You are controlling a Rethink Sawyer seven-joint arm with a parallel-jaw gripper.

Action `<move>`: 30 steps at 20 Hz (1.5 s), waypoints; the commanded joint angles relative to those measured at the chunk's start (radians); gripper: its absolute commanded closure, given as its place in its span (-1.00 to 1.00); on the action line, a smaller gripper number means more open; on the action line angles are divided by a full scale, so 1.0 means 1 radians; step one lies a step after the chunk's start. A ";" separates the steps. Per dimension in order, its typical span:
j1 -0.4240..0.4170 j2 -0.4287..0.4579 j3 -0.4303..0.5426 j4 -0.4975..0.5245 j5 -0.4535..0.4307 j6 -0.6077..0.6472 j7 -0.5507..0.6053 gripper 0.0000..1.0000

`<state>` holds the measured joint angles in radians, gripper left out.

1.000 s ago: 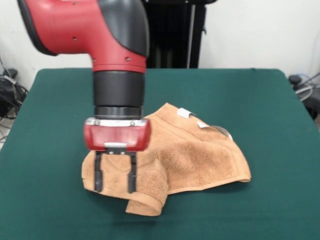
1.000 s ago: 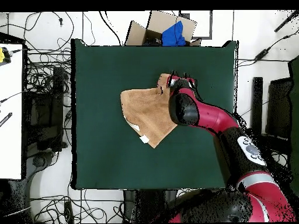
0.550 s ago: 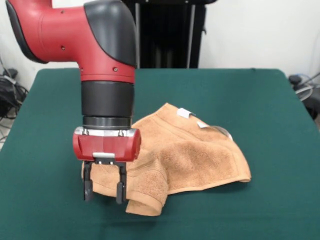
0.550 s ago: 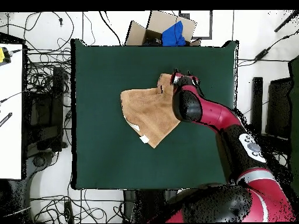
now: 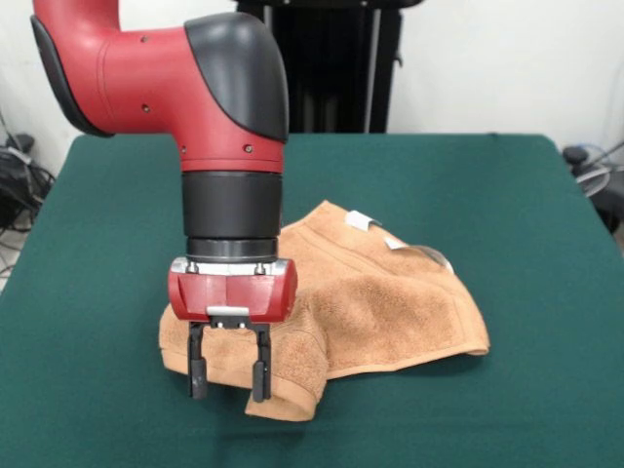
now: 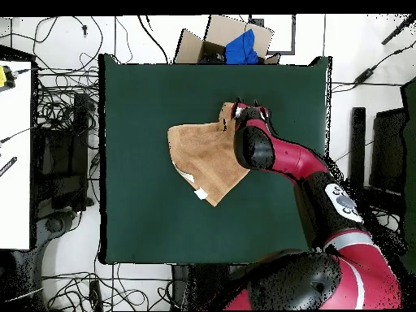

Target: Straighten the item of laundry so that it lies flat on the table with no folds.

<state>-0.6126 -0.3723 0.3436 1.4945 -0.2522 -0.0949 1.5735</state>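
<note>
Green table bears crumpled towel; gripper spread over folded corner

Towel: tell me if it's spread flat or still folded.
Folded. The towel lies bunched on the table, with a doubled-over flap at its near corner under the open gripper and raised creases across it.

No words, numbers or signs can be read in either view. The towel has small white tags on one edge, but any print on them is too small to make out. The red arm has a small round white patch with dark marks in the overhead view, and those marks cannot be read either.
</note>
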 commanded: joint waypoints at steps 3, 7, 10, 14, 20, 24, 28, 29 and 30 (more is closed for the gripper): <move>0.029 -0.010 0.009 0.035 -0.034 0.069 0.101 -1.00; 0.030 -0.021 0.008 0.046 -0.030 0.073 0.106 -1.00; 0.033 -0.034 0.008 0.061 -0.024 0.074 0.114 -1.00; 0.036 -0.065 0.009 0.099 -0.017 0.075 0.131 -1.00; 0.044 -0.103 0.011 0.145 -0.003 0.075 0.151 -1.00; 0.048 -0.121 0.017 0.161 0.009 0.087 0.156 -1.00; 0.057 -0.105 0.014 0.155 0.017 0.074 0.163 -1.00; 0.058 -0.101 0.014 0.152 0.017 0.071 0.163 -1.00; 0.060 -0.093 0.016 0.145 0.017 0.067 0.162 -1.00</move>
<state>-0.5982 -0.4800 0.3434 1.5751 -0.2522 -0.0949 1.5735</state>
